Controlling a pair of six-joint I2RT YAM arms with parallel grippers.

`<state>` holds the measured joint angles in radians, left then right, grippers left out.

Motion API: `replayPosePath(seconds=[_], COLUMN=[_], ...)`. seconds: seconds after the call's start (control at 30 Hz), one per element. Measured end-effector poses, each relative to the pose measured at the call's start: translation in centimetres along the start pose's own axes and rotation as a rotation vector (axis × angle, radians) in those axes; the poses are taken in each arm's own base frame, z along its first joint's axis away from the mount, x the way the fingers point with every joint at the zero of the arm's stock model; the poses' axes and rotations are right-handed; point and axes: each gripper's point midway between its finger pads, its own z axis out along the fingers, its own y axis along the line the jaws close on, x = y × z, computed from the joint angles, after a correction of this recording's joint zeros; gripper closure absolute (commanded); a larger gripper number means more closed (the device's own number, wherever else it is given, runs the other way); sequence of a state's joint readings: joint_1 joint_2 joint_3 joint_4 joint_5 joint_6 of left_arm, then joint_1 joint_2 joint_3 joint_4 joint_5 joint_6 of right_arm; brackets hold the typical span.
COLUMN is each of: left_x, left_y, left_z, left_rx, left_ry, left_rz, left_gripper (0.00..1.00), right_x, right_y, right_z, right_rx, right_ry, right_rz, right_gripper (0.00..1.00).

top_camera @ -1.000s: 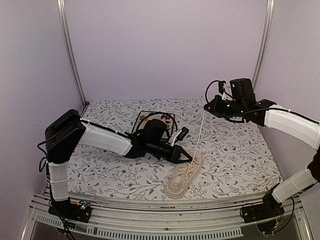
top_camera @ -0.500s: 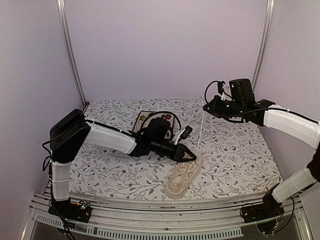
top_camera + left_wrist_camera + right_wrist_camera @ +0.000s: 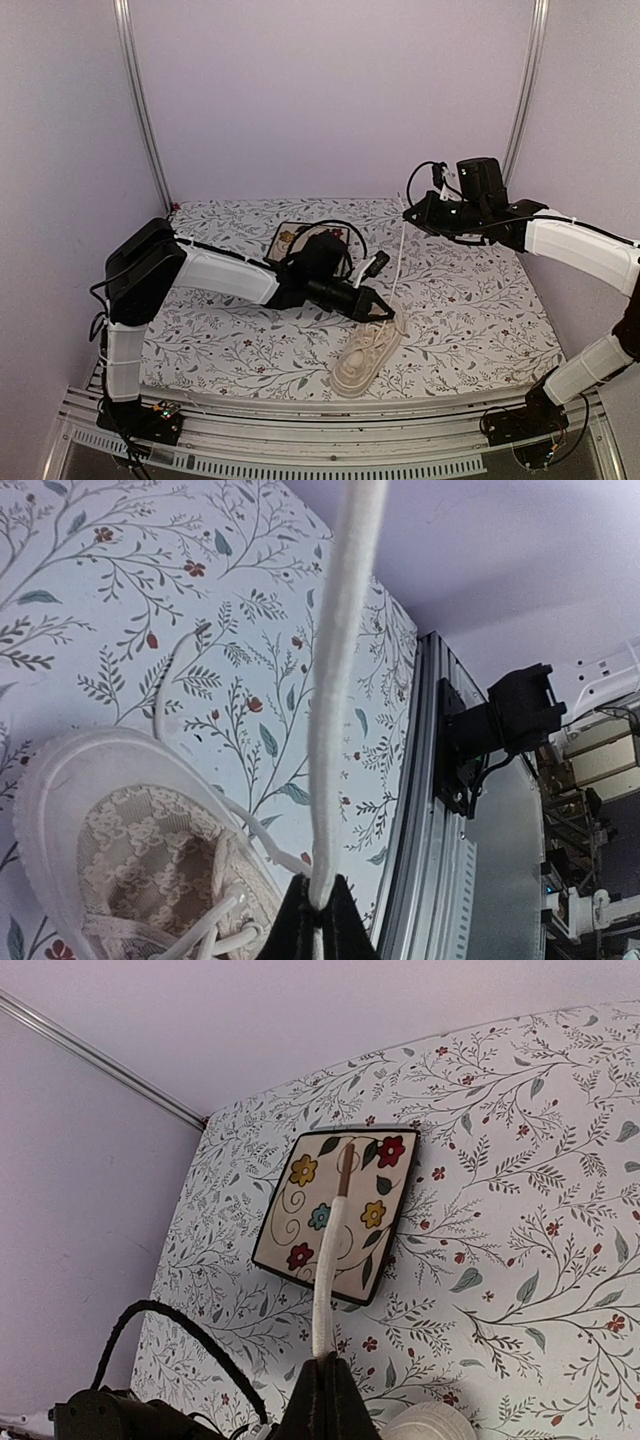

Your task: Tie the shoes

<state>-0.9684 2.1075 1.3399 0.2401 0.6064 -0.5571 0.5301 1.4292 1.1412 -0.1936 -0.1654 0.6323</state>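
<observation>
The cream sneaker (image 3: 365,355) lies on the floral cloth near the front edge, and its laced opening shows in the left wrist view (image 3: 130,850). My left gripper (image 3: 385,312) is at the shoe's far end, shut on a cream lace (image 3: 335,680) just above it. My right gripper (image 3: 408,213) is raised at the back right, shut on the same lace's upper part (image 3: 328,1260). The lace's brown tip (image 3: 346,1160) sticks out past its jaws. The lace (image 3: 398,262) runs taut from the right gripper down to the shoe. A second lace end (image 3: 165,690) lies loose on the cloth.
A square floral plate with a dark rim (image 3: 288,236) lies behind my left arm, partly hidden by it, and shows in the right wrist view (image 3: 385,1225). The table's metal front rail (image 3: 420,880) runs right beside the shoe. Purple walls enclose three sides.
My left gripper has moved right and slightly toward the shoe's far end, holding the lace. The right gripper has barely shifted left. The shoe has not moved.
</observation>
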Motion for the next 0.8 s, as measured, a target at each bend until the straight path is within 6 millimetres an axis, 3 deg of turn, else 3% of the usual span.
replayPosePath(seconds=[0.2, 0.43, 0.47, 0.5, 0.6, 0.67, 0.8], left_x=[0.3, 1.4, 1.6, 1.7, 1.5, 1.2, 0.8], left_y=[0.5, 0.1, 0.0, -0.1, -0.4, -0.5, -0.5], left_z=[-0.4, -2.3, -2.6, -2.8, -3.3, -3.3, -3.3], left_rx=[-0.031, -0.053, -0.055, -0.056, -0.054, -0.051, -0.057], left_ry=[-0.008, -0.025, -0.029, -0.034, -0.055, -0.069, -0.088], left_rz=[0.003, 0.008, 0.009, 0.009, 0.013, 0.010, 0.003], left_gripper=[1.00, 1.00, 1.00, 1.00, 1.00, 1.00, 1.00], right_x=[0.2, 2.6, 3.2, 3.7, 5.5, 6.5, 6.7], right_y=[0.0, -0.3, -0.2, 0.0, 0.7, 0.6, -0.2], right_z=[0.8, 5.3, 6.2, 6.8, 9.0, 9.7, 9.2], right_rx=[-0.014, -0.042, -0.046, -0.053, -0.080, -0.078, -0.039], right_ry=[0.010, 0.101, 0.124, 0.140, 0.197, 0.223, 0.225], right_rz=[0.000, 0.016, 0.016, 0.017, 0.014, 0.011, -0.013], right_gripper=[0.98, 0.98, 0.94, 0.83, 0.41, 0.21, 0.12])
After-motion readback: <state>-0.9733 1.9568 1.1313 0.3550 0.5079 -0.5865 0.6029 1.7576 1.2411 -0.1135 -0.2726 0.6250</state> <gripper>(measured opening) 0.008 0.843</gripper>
